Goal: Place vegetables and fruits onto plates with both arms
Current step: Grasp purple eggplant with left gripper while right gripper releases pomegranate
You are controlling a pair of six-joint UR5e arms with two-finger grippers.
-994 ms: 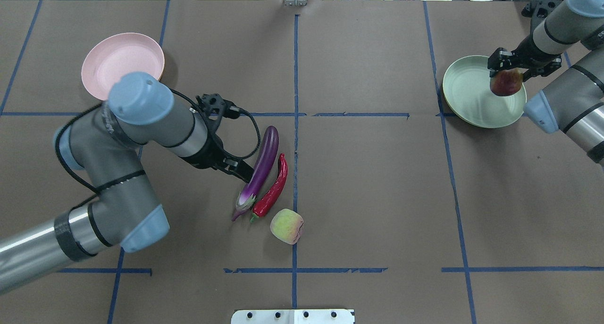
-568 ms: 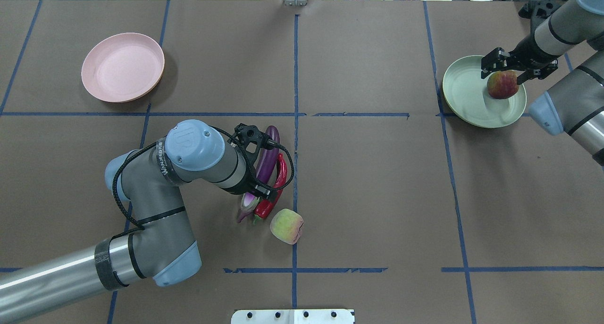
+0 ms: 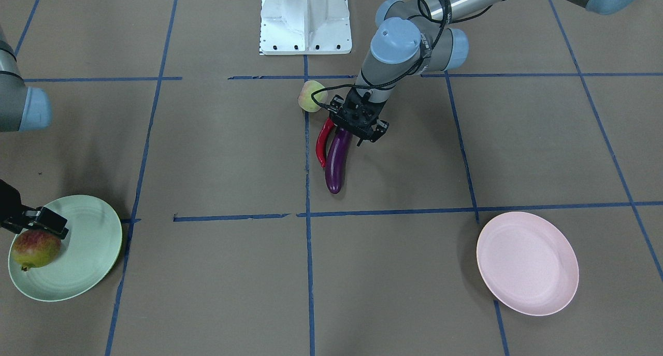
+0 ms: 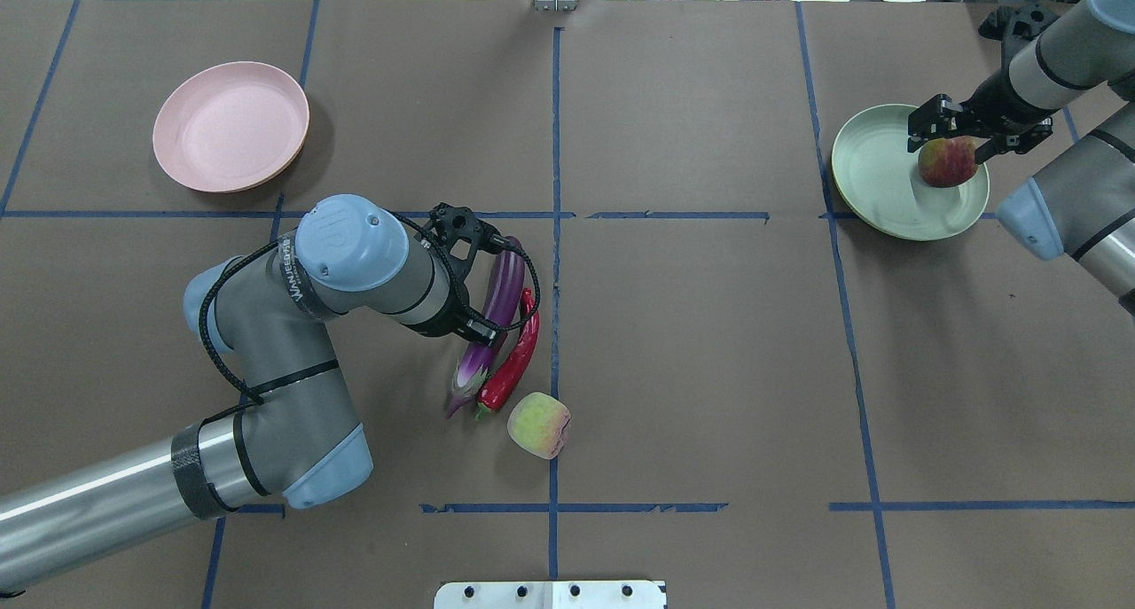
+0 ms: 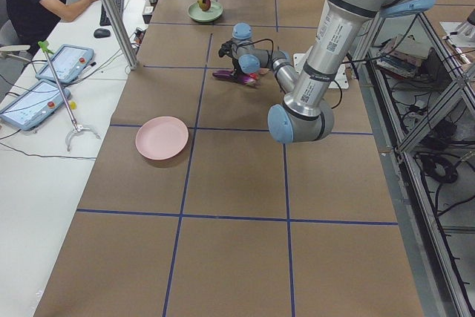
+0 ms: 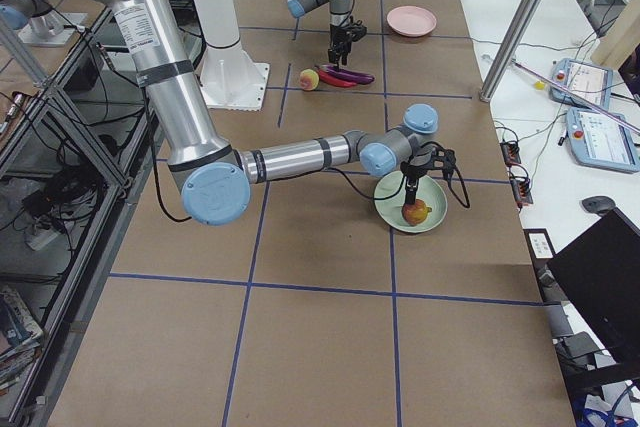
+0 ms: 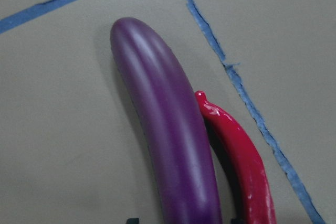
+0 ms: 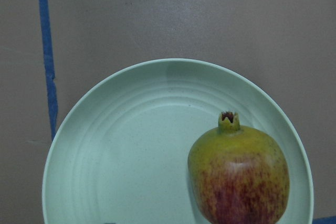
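A desk [image 4: 709,370] covered in brown paper and divided into rectangles by blue tape lines [image 4: 556,121] carries all the objects; a white base block [image 3: 305,19] sits at its robot-side edge. Near the centre lies the long purple eggplant [image 3: 335,161], with the red chili pepper [image 4: 519,356] alongside it on the side toward the central tape line, the two touching near the chili's tip in the left wrist view. The pale green-pink peach [image 4: 538,425] rests just beside their stem ends, on the central tape line. The left end effector [image 3: 355,128] is lowered over the eggplant's stem half with its fingers apart; the left wrist view shows a dark fingertip on either side of the eggplant, one with a gap to its skin and the other in the narrow space between eggplant and chili. The pink plate [image 4: 230,126] holds nothing and lies well apart from this group, in the far left part of the desk. At the far right, the mint green plate [image 4: 873,175] holds the red-and-yellow-green pomegranate [image 4: 946,162], which lies off-centre near the rim on the robot's right. The right end effector [image 4: 949,144] hangs directly above the pomegranate, fingers spread to either side and not gripping it.
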